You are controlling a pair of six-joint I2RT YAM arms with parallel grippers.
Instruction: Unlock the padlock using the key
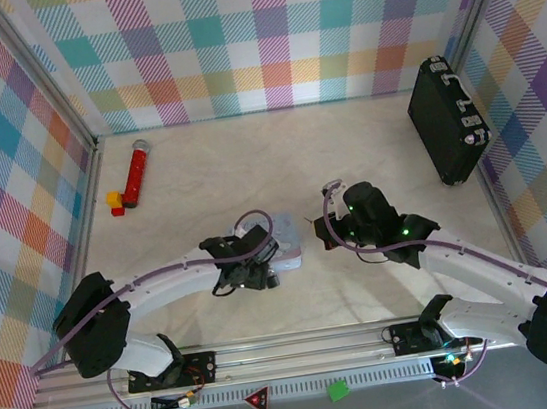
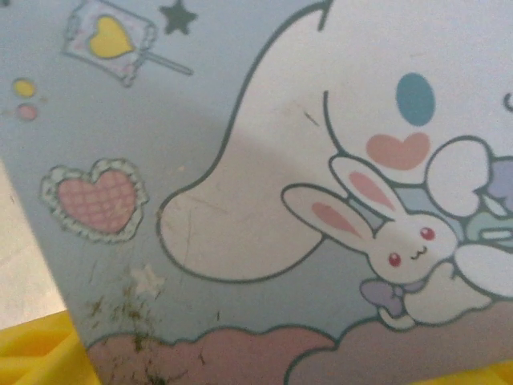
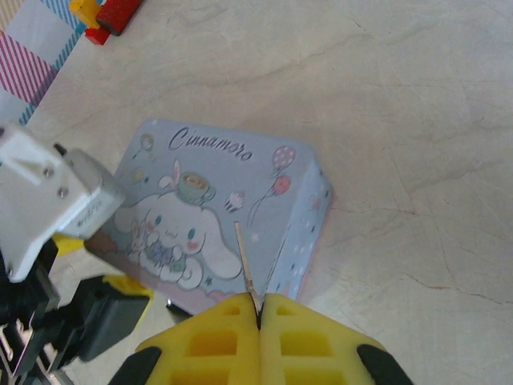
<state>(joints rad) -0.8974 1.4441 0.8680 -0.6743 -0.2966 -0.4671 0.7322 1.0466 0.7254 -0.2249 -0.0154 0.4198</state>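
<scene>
Pointing away from the right gripper (image 3: pixel 259 308), the key (image 3: pixel 247 269) is pinched by its head between fingers closed flat together. Its long axis runs straight out from the fingertips and leans slightly left in the right wrist view. Its tip is seen over the near right part of the pale blue tin (image 3: pixel 200 172); whether it touches the lid cannot be told.

The padlock (image 3: pixel 179 306) is taken, with some doubt, to be the small dark piece at the tin's near edge, since so little of it is shown there. It would then lie just left of the right fingers and nearer the gripper than the key's tip. The key would therefore have to be drawn back and swung left before it could be lined up with any keyhole.

The right arm is judged the nearer one for that move. The left gripper (image 1: pixel 275 257) is set at the tin's left side, its yellow fingers (image 2: pixel 32 357) standing wide with the lid between them. Whether they press on the tin cannot be told.
</scene>
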